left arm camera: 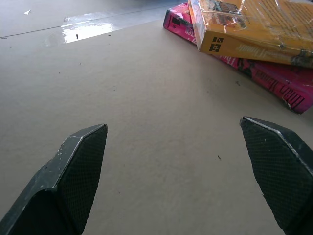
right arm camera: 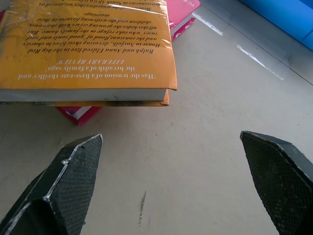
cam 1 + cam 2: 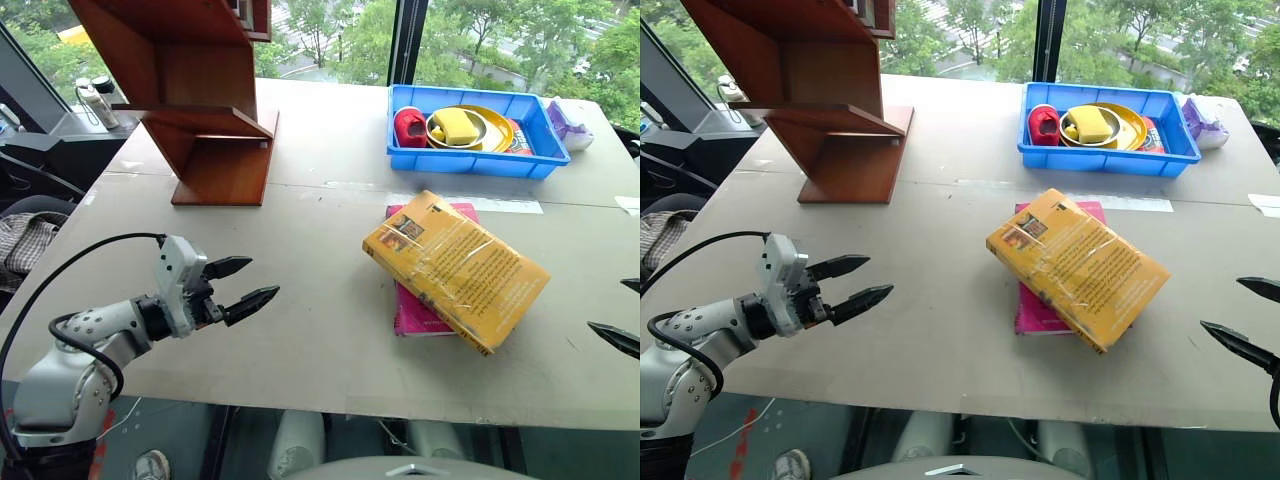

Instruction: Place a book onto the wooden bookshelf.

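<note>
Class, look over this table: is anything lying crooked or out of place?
Yes. The yellow book lies askew on top of the pink book, turned at an angle and overhanging its edges rather than stacked squarely. It is still on the table, not on the wooden bookshelf. Both grippers are open, apart from it.

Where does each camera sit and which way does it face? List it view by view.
Left eye: on the head, looking down over the grey table; open left claw shows.
Right eye: same scene; right claw at the edge.
Left wrist: along its own fingers towards the thick yellow-orange wrapped book.
Right wrist: along its fingers at that book's other end.
Shared: all show the book lying on a magenta-pink book; both eyes show the reddish-brown wooden bookshelf.
</note>
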You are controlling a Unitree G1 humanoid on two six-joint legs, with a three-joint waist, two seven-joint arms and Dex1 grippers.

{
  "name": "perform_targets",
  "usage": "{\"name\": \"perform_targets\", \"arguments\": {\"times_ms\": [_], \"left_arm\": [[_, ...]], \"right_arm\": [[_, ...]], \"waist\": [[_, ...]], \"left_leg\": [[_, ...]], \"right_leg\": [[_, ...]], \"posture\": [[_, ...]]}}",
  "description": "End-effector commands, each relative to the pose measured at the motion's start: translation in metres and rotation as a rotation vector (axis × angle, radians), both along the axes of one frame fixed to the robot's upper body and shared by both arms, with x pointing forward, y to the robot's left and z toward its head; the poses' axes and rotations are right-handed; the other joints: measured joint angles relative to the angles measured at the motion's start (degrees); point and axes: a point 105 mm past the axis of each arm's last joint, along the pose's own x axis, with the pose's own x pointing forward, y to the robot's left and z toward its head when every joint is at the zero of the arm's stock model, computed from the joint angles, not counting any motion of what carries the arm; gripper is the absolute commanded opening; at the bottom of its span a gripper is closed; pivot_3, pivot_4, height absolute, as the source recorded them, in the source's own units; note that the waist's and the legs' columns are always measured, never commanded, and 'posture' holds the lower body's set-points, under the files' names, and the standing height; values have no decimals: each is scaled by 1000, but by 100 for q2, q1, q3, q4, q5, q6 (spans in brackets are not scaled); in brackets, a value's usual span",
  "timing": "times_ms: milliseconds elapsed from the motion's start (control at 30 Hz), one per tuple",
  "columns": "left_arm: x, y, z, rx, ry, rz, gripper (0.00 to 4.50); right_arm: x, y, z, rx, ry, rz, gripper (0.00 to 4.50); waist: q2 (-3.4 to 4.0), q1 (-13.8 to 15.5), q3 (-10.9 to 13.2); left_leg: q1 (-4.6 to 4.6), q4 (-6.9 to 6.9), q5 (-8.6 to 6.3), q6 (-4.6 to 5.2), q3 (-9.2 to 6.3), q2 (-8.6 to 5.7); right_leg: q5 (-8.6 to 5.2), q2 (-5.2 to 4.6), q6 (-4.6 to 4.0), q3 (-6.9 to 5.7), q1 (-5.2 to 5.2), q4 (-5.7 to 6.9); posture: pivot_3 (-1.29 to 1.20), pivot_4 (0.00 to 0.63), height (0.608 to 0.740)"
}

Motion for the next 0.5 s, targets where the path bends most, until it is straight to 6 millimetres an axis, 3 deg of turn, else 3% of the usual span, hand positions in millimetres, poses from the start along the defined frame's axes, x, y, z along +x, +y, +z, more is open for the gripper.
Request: {"name": "perform_targets", "arguments": {"times_ms": [33,100,300,333,400,433,500], "left_arm": [[2,-9,18,-6,-57,-48,4464],[7,-25,28,-24,-90,-107,4464],[11,-47,37,-18,-115,-251,4500],[9,-52,37,-14,-112,-282,4500],[4,-63,32,19,-124,-355,4500],[4,-68,31,26,-131,-379,4500],[3,-75,32,23,-143,-414,4500]], "right_arm": [[7,2,11,-8,-60,-42,4500],[24,13,18,35,-76,-102,4500],[34,40,33,-19,-60,-80,1682],[33,44,31,-29,-42,-79,1096],[30,49,16,-89,23,-94,463],[31,50,8,-103,46,-122,222],[31,49,-3,-137,78,-169,222]], "waist": [[0,0,0],[-1,0,0],[13,-1,-6],[13,-2,-5],[12,1,-6],[11,3,-6],[11,8,-5]], "left_leg": [[0,0,0,0,0,0],[0,2,0,0,-1,0],[-1,4,0,0,-3,-3],[-3,3,0,0,-5,-3],[-4,1,0,0,-9,-2],[-6,-2,0,0,-11,-3],[-10,0,0,0,-12,-5]], "right_leg": [[0,0,0,0,0,0],[0,0,0,-1,0,1],[4,6,-4,13,1,6],[5,10,-3,12,0,4],[11,13,8,12,1,1],[12,12,12,12,1,-1],[10,9,14,12,1,-4]], "posture": [[0,150,740],[0,150,740],[0,150,740],[0,150,740],[0,150,740],[0,150,740],[0,150,740]]}}
